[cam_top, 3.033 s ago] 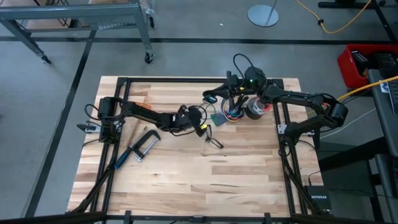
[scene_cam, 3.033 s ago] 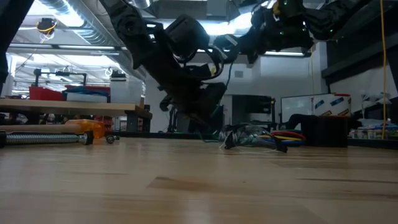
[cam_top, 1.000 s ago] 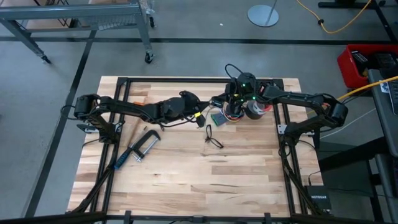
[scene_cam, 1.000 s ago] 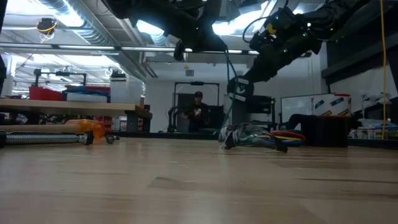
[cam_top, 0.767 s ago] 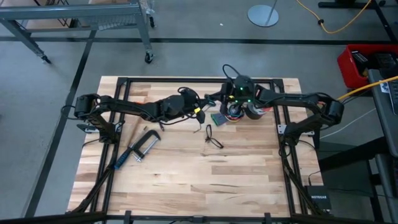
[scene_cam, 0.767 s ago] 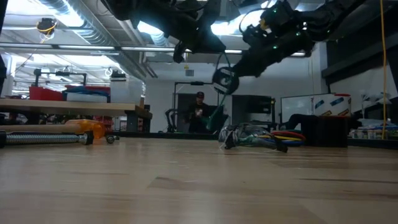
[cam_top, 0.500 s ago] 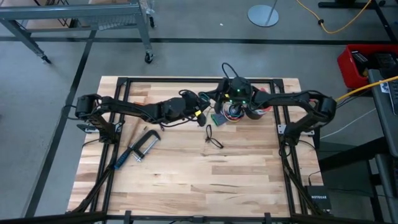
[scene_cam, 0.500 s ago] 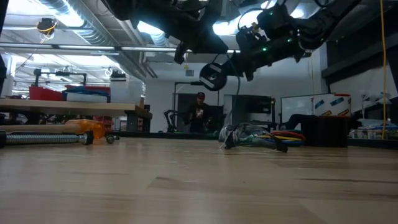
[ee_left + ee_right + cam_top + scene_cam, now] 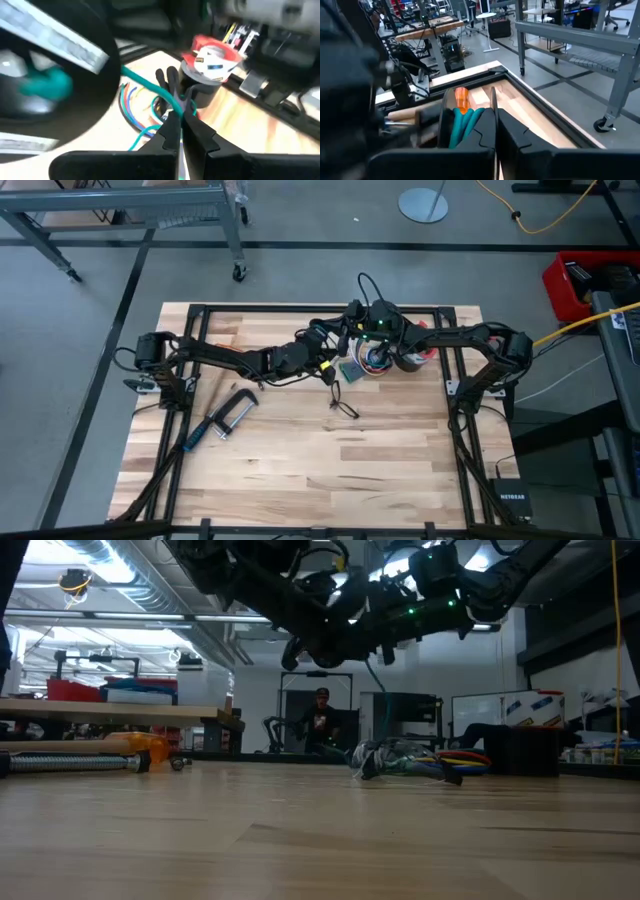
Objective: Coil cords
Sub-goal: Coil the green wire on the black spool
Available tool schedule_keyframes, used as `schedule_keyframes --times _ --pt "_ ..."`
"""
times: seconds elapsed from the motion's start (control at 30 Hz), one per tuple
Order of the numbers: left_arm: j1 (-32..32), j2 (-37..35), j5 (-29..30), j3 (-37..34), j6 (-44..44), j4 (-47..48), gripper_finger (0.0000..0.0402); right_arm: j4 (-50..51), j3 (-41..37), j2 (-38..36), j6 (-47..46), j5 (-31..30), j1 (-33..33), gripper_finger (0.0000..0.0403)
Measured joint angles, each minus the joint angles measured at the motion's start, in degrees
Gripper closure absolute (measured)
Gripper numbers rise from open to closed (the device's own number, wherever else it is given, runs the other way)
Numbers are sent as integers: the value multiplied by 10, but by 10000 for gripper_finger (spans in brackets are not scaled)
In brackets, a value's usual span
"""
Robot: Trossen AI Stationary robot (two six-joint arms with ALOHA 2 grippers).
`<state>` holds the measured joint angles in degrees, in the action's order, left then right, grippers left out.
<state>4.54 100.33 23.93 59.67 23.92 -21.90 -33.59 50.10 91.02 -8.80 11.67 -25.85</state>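
Left gripper (image 9: 180, 119) is pinched fully together, up in the air over the back-middle of the tabletop (image 9: 300, 470). As far as I can tell from its wrist view, it's nipping the cord (image 9: 142, 86) right at the fingertips. Right gripper (image 9: 495, 120) is closed too and sits just beside the left one, nearly nose to nose. I can't say for sure whether it has any cord in it.

The cord is a thin, teal, floppy line. One strand runs out of the left gripper's tips, and the low view shows a strand hanging down toward the bundle of multicoloured wires (image 9: 375, 360) near the back edge. The little yellow piece (image 9: 323, 367) in the high view is a marking on the left gripper.

Handling-wise, my guess:
- Weighs basically nothing, so lifting it is easy.
- Totally limp, so it won't hold a loop by itself. It droops and swings wherever gravity takes it.
- Thin and smooth-looking, so it could slide through closed fingers if it's pulled sideways.
- Snag risk looks real, since the hanging part ends right by that coloured wire bundle and a red-and-white roll (image 9: 212, 60).

For a grip, I'd pinch firmly, since the cord gives the fingers nothing to stop against. The other gripper could take the free run a bit further along and lay the turns. The metal clamp (image 9: 222, 418) is well apart from all this.
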Motion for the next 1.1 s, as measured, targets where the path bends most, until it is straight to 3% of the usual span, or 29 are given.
schedule_keyframes --times 0.37,0.57,0.9,1.1 --pt "-31 9 120 0 -143 105 401 -4 16 0 16 17 -2 400" --pt "-42 8 125 -1 -197 143 401 -4 16 0 17 56 -5 400" --pt "-51 8 225 -1 -188 169 400 -13 17 -4 17 112 -6 400" --pt "-50 10 235 -3 -157 155 371 -23 19 -6 16 116 -9 400"
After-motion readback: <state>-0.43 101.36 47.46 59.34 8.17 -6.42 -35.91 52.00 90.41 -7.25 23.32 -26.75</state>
